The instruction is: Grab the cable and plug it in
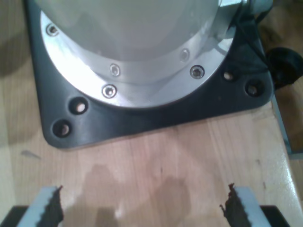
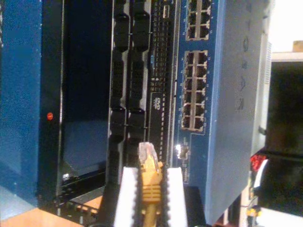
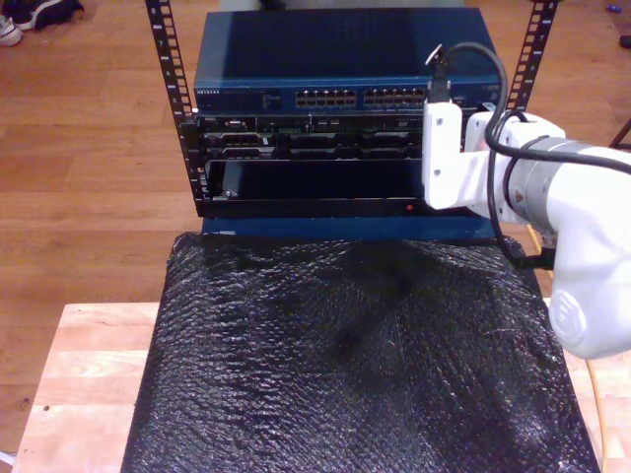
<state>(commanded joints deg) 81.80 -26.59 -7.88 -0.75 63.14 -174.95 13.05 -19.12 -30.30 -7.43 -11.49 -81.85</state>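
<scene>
**Plug held short of the ports**

One cable [image 2: 150, 182] sits pinched in my second gripper [image 2: 150, 198], clear plug [image 2: 146, 151] leading, long axis aimed at the blue switch [image 2: 227, 142]. Its two port blocks [image 2: 194, 90] lie in the second wrist picture's upper right, off-axis. My first gripper [image 1: 142, 205] hangs spread, holding nothing, over the wooden table [image 1: 156, 161] by one arm base [image 1: 142, 52].

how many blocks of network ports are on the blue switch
2, both on the front of the blue switch atop the rack: one block nearer the exterior view's left, one block nearer its right, partly behind an arm. More may be hidden there.
</scene>
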